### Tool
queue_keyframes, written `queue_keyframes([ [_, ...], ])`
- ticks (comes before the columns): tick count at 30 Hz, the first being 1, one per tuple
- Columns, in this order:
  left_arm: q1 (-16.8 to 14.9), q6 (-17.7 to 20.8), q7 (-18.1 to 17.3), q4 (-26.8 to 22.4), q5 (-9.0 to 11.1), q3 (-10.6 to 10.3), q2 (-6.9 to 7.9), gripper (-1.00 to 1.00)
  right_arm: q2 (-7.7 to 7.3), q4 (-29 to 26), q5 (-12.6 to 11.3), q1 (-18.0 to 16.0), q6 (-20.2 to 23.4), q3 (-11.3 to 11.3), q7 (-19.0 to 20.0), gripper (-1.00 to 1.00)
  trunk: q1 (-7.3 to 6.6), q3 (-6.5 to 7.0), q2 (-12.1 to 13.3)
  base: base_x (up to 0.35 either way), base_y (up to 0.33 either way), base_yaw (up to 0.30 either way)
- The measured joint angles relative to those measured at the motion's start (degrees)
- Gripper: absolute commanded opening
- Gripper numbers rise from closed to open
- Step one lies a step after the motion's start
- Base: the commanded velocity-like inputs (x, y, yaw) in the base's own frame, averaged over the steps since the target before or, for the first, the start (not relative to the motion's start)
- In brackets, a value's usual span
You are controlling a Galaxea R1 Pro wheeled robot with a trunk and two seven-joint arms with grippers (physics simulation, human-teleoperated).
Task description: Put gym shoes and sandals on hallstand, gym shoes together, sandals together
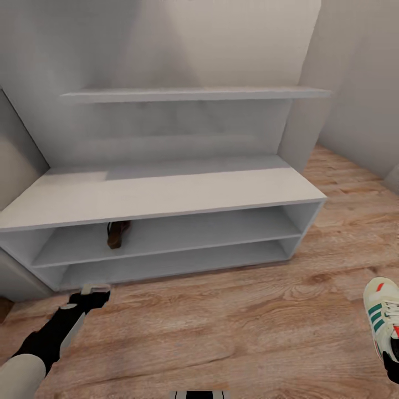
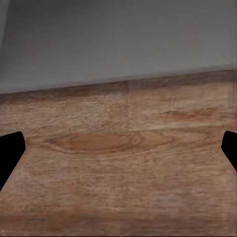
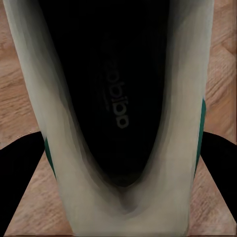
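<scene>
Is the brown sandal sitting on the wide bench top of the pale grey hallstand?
No, the brown sandal lies on the upper open shelf beneath the hallstand's bench top.

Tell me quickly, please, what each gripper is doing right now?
Left gripper: open, empty, above the wood-plank floor.
Right gripper: shut on a cream-white sneaker with green stripes.

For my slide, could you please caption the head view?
Gym shoe at right gripper; one sandal on the hallstand.

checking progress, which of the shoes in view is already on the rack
The brown sandal, on the hallstand's upper open shelf. The cream gym shoe with green stripes is at the right hand, over the floor.
</scene>
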Motion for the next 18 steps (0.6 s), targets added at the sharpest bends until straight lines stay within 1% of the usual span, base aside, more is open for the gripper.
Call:
queue_keyframes([
  [1, 1.0, -1.1, 0.0, 0.0, 0.3, 0.0, -0.1, 1.0, 0.0, 0.0, 0.0, 0.0, 0.0, 0.0, 0.0, -1.0, 0.0, 0.01, 0.0, -0.052, 0.0, 0.0],
  [2, 4.1, -4.6, -0.1, 0.0, 1.1, 0.0, -0.39, 1.0, 0.06, 0.0, 0.0, 0.0, 0.0, 0.0, 0.0, -1.0, -0.01, 0.0, 0.0, -0.027, 0.0, 0.0],
  [4, 11.3, -13.3, -0.2, 0.0, 2.6, 0.0, -0.98, 1.0, 0.25, 0.0, 0.0, 0.0, 0.0, 0.1, 0.1, -1.0, -0.01, 0.0, 0.0, -0.011, 0.0, 0.0],
  [7, 17.5, -22.6, -0.6, 0.0, 4.0, 0.0, -1.21, 1.0, 0.38, 0.0, 0.0, 0.0, 0.0, 0.1, 0.1, -1.0, -0.02, 0.0, 0.0, -0.004, 0.0, 0.0],
  [8, 18.4, -23.9, -0.7, 0.0, 4.2, 0.0, -1.22, 1.0, 0.39, 0.0, 0.0, 0.0, 0.0, 0.1, 0.1, -1.0, -0.02, 0.0, 0.0, -0.001, 0.0, 0.0],
  [9, 20.8, -27.0, -1.1, 0.1, 4.7, 0.0, -1.25, 1.0, 0.42, 0.1, 0.0, 0.0, -0.1, 0.1, 0.1, -1.0, -0.02, 0.0, 0.0, -0.001, 0.0, 0.0],
  [11, 22.9, -29.0, -1.6, 0.2, 5.2, 0.0, -1.23, 1.0, 0.46, 0.1, 0.0, 0.0, 0.0, 0.2, 0.2, -1.0, -0.02, 0.0, 0.0, 0.0, 0.0, 0.0],
  [13, 25.6, -30.5, -3.0, 1.3, 6.9, 0.0, -1.19, 1.0, 0.52, 0.2, 0.1, 0.0, 0.0, 0.2, 0.2, -1.0, -0.02, 0.0, 0.0, 0.0, 0.0, 0.0],
  [18, 26.7, -31.0, -3.9, 3.4, 8.3, -0.1, -1.25, 1.0, 0.93, 0.2, 0.0, 0.0, -0.1, 0.1, 0.2, -1.0, -0.02, 0.01, 0.0, 0.0, 0.0, 0.0],
])
